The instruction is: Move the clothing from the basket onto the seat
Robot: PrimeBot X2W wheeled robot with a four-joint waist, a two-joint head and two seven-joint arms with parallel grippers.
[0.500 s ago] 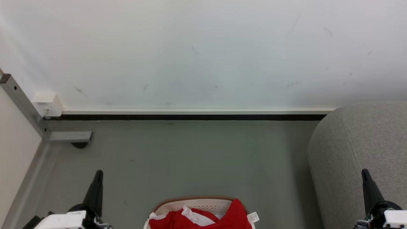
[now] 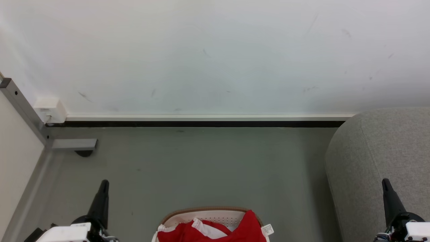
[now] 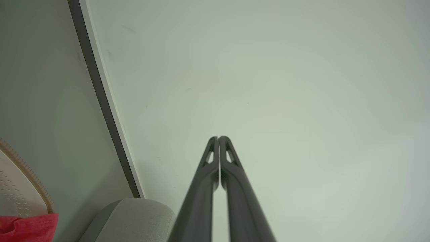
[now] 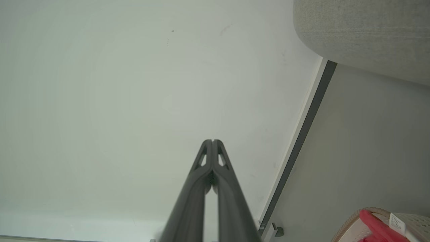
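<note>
At the far left of the head view a grey metal frame (image 2: pixel 20 105) runs down at a slant beside a small white box (image 2: pixel 50 109) fixed low on the wall (image 2: pixel 215 50). Below it, at the lower left, the left gripper (image 2: pixel 104 183) points up the view over the grey floor (image 2: pixel 201 161). Its two dark fingers are pressed together tip to tip and carry nothing, which the left wrist view shows plainly.

To the right of that gripper, well apart from it and at the bottom middle of the view, stands the basket (image 2: pixel 208 208), its tan rim curving over a white wall with small holes. The clothing (image 2: pixel 250 222) lies inside it, a bright red heap with white trim, its upper fold rising against the right side of the rim. A white label tag (image 2: pixel 267 230) hangs from that fold just outside the rim. Neither gripper touches the garment; it sits between the two, lower in the view than both fingertips.

Further right, across a strip of bare floor, the seat (image 2: pixel 386 151) bulks up, light grey and round-edged, reaching back to the wall. The right gripper (image 2: pixel 385 183) shows at the lower right in front of the seat's fabric, fingers up, clamped together on nothing. In the right wrist view the red cloth and its tag lie at the lower right corner, apart from the joined fingertips.
</note>
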